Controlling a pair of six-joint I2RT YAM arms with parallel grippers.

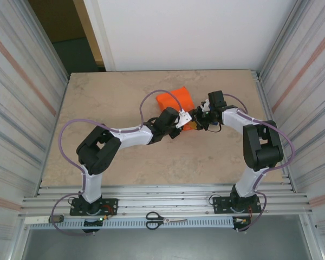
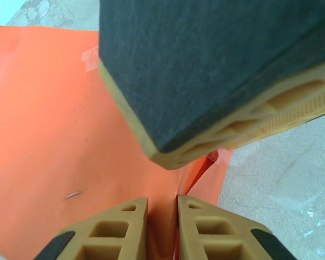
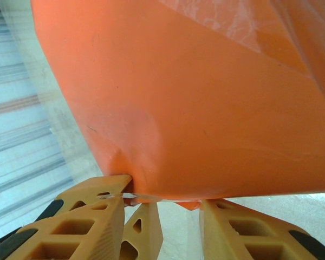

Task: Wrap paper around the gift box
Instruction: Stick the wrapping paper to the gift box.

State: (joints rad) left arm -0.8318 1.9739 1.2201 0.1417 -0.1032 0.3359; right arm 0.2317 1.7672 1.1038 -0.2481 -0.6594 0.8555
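The left gripper (image 2: 162, 205) pinches a fold of the paper (image 2: 54, 135), jaws narrow. The right gripper (image 3: 168, 203) stands part-open beneath its lower edge. Risk: unheld, that edge may spring back and loosen the wrap.

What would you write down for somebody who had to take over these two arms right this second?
Left claw: shut on a fold of the paper.
Right claw: open, its fingers either side of the bundle's edge.
Things: the paper is folded into a bundle in the middle of the table, between the two claws; the gift box is presumably inside it.
Done: most of the wrap, with clear tape already on the paper.
Left: probably flatten and tape down the end that the left claw pinches, then let go.
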